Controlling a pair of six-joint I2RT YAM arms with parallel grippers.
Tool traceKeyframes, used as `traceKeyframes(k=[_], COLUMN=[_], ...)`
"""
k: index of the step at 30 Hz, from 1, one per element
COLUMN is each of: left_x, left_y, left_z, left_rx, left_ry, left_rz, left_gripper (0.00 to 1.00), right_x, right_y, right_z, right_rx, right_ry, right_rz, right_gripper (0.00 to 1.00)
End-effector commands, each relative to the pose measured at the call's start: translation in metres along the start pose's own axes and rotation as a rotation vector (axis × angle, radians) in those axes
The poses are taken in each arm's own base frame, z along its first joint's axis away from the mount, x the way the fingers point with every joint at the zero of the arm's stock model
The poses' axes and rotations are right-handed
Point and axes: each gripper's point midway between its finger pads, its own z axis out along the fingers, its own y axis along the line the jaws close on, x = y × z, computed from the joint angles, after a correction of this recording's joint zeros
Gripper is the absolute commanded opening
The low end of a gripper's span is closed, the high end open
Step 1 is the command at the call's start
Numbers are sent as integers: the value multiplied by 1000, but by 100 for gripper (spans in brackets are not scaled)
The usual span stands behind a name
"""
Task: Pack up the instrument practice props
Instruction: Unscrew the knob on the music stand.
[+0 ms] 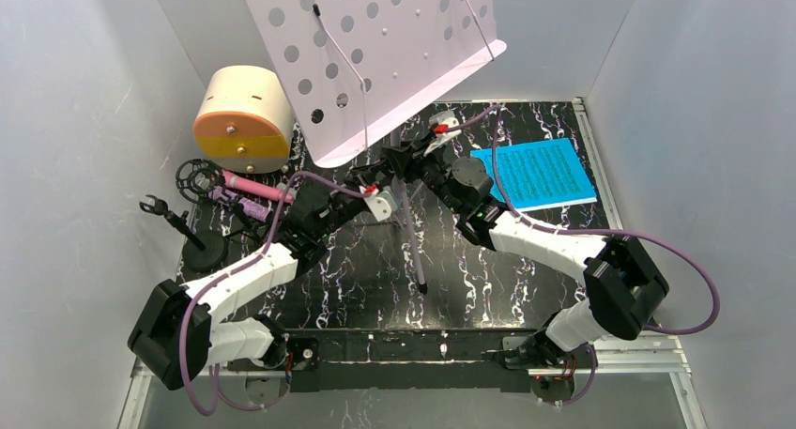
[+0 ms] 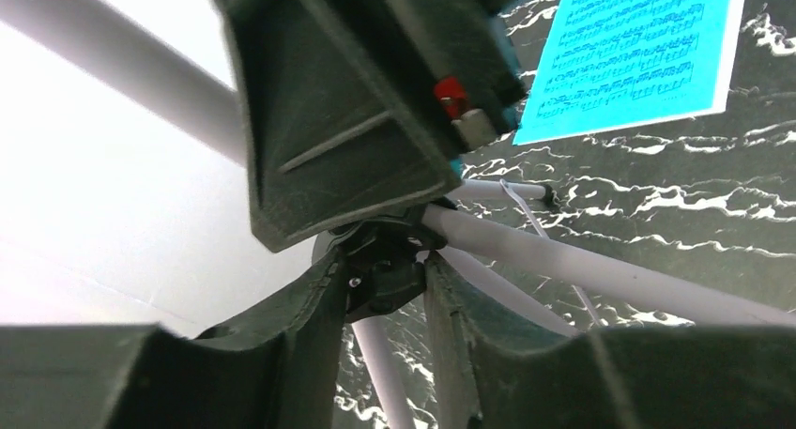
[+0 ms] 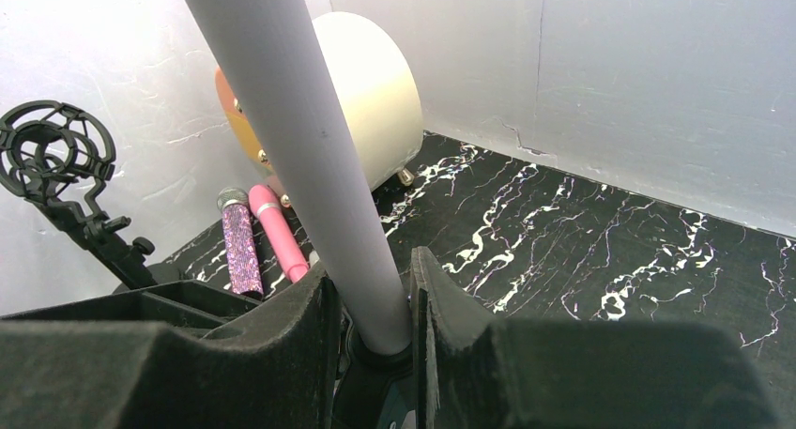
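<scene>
Top external: pink microphone (image 1: 258, 187) (outside case (image 1: 246, 110))

Table (image 1: 526, 260): black top with white veining. Far right: blue sheet music (image 1: 535, 174), lying flat. Far left corner: cream drum-shaped case (image 1: 242, 117) with an orange face, on small feet. Just on its near side: pink microphone (image 1: 255, 186) and purple microphone (image 1: 235, 202), lying side by side. Left edge: black ring mount (image 1: 194, 176) and black stand (image 1: 204, 252) on a round foot. Centre: music stand (image 1: 375, 44), legs spread on the top.
</scene>
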Motion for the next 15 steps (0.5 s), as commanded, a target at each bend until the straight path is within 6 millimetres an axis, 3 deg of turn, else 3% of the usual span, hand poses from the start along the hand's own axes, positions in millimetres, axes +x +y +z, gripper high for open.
traceKeyframes(k=[1,3,5,8,15], left_x=[2,6,10,15,26], left_y=[10,13,10,6,4], left_z=[4,2,0,-4,-11], left_rx=[-79,-127,-149,-184,-391], left_ry=[29,55,72,94,182], left_rz=[-226,-338,-432,-590,-1215], left_gripper=[26,16,11,9,5], right_x=[59,60,60,58,56], right_y=[6,7,6,4,1], right_z=[-17,-18,-19,-21,-23], right_rx=[7,4,6,13,19], right_ry=[196,198,199,194,189], right_rz=[164,164,163,162,160], right_gripper=[1,1,1,1,1])
